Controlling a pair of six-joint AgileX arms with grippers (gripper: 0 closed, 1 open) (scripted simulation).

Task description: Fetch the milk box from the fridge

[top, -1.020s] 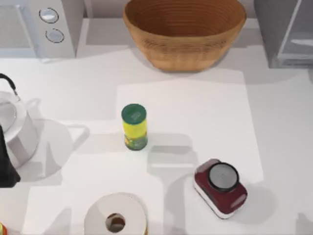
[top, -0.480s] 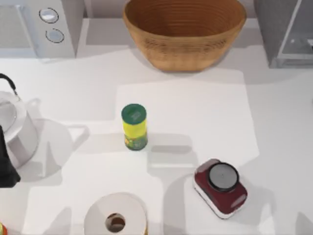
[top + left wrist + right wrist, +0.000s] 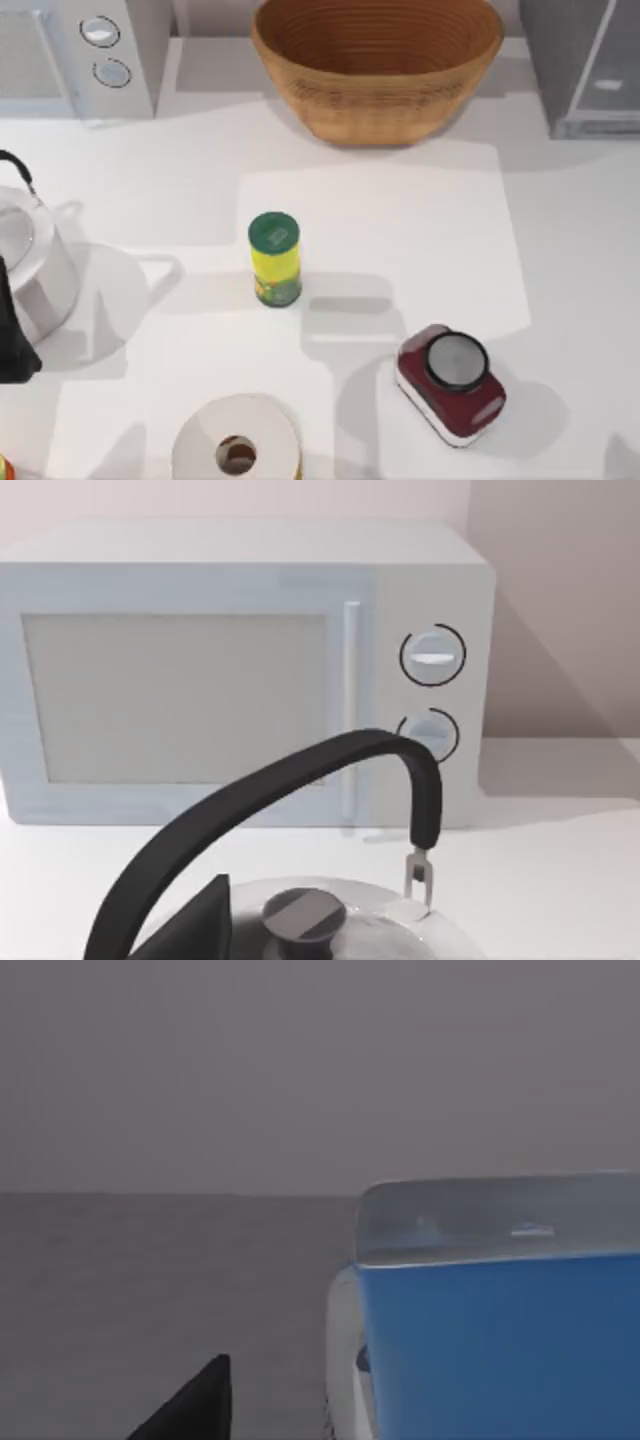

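Milk box (image 3: pixel 500 1340) sits close before the right wrist camera, blue face toward it, inside the grey fridge (image 3: pixel 585 65) at the top view's upper right. Right gripper state: cannot tell. Left arm parked at the bench's (image 3: pixel 400 220) left edge beside the kettle (image 3: pixel 25 265); its gripper state: cannot tell.

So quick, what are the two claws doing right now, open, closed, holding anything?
Left gripper: by the kettle, cannot be told.
Right gripper: inside the fridge, close to the milk box, cannot be told.
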